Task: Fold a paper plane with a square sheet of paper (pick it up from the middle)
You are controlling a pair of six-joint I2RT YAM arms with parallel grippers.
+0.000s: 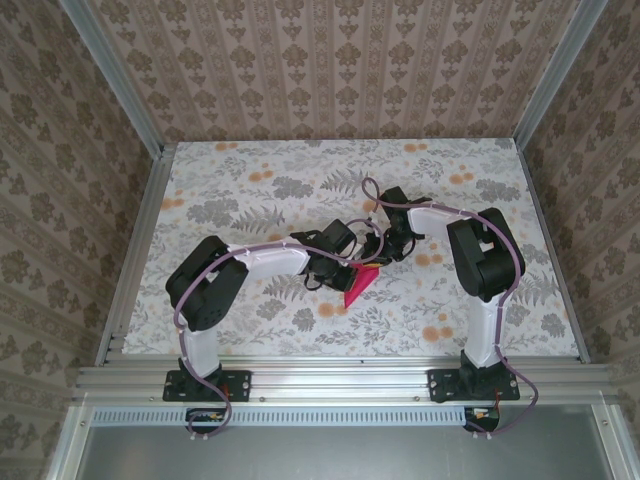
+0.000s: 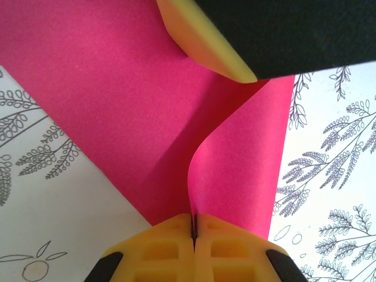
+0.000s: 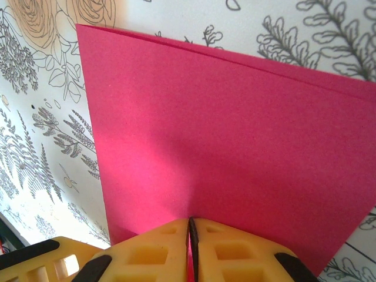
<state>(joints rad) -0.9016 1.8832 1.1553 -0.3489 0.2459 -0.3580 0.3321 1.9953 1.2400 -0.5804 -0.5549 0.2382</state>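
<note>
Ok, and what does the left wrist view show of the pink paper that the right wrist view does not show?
Left wrist view: the square sheet of paper bends in a curved edge above the left gripper, and a yellow finger of the right gripper sits at the top of the picture.
Right wrist view: two paper edges lie close together along the far side, and an orange flower print marks the tablecloth.
Both: each view's own jaws are at the pink sheet, over the fern-printed tablecloth.

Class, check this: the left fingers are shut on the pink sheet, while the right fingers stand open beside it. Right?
No. The right fingers are part open with the pink sheet between them, as the right wrist view shows; the left fingers grip it as stated.
</note>
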